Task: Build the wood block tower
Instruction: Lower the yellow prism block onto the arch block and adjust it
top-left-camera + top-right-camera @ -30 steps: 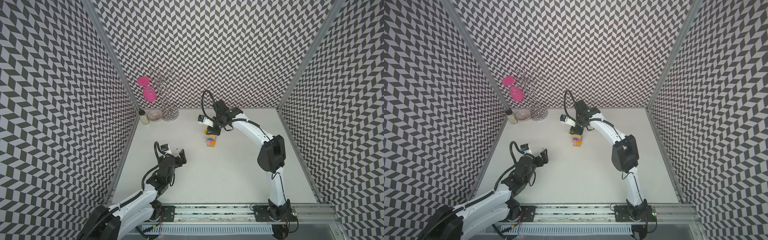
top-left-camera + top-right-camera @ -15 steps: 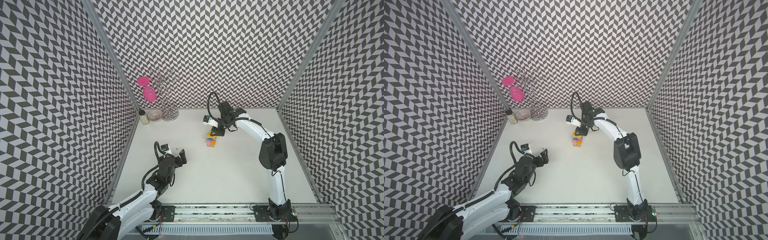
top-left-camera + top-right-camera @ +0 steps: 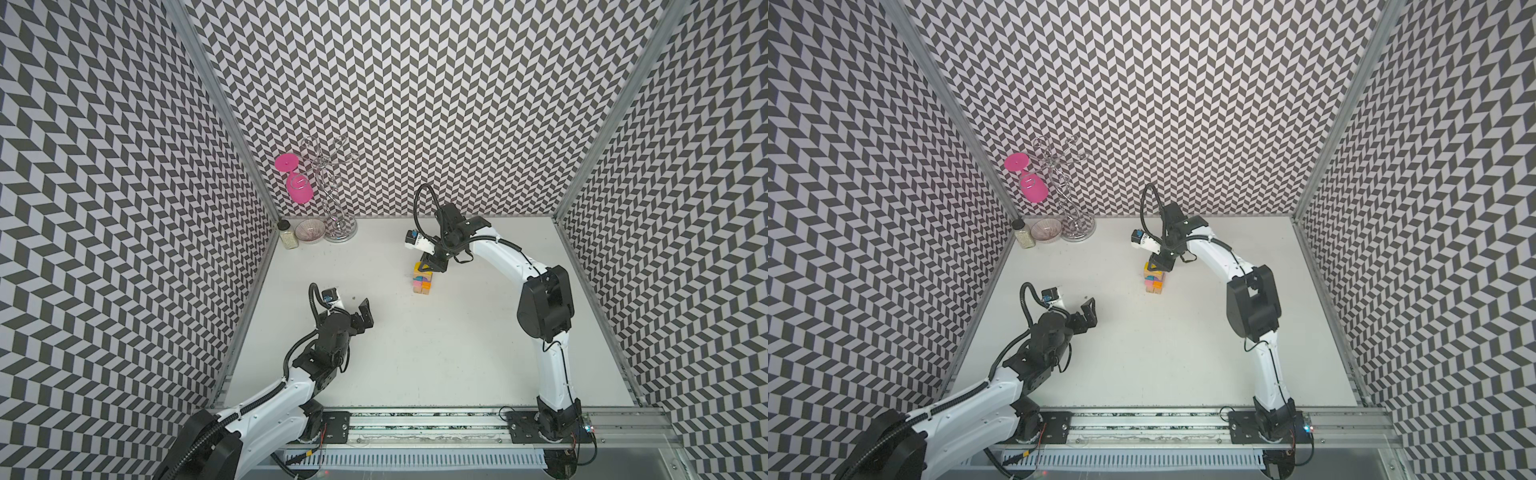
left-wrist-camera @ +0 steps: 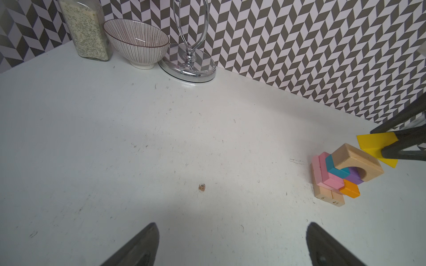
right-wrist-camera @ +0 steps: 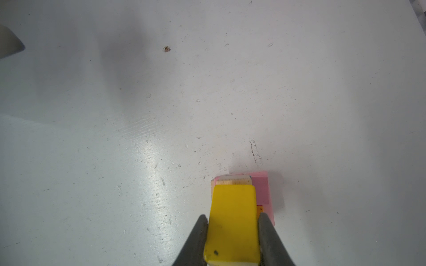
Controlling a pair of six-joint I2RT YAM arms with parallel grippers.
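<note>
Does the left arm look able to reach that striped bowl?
Probably yes: the left arm's fingers are open and empty, and only bare table lies between them and the striped bowl.

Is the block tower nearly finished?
Almost. Done: the tower stands in tan, pink, orange, teal and purple layers, with the tan arch on top. In hand: the right gripper grips the yellow roof piece just over the arch. To do: set it down, let go. The left gripper is open and empty.

In the back-left corner: jar (image 3: 287, 235), bowl (image 3: 310, 231), stand (image 3: 340, 229) in a row. Right of them: tower (image 3: 422, 283), roof piece (image 4: 373, 145) just above its arch (image 4: 356, 161).
</note>
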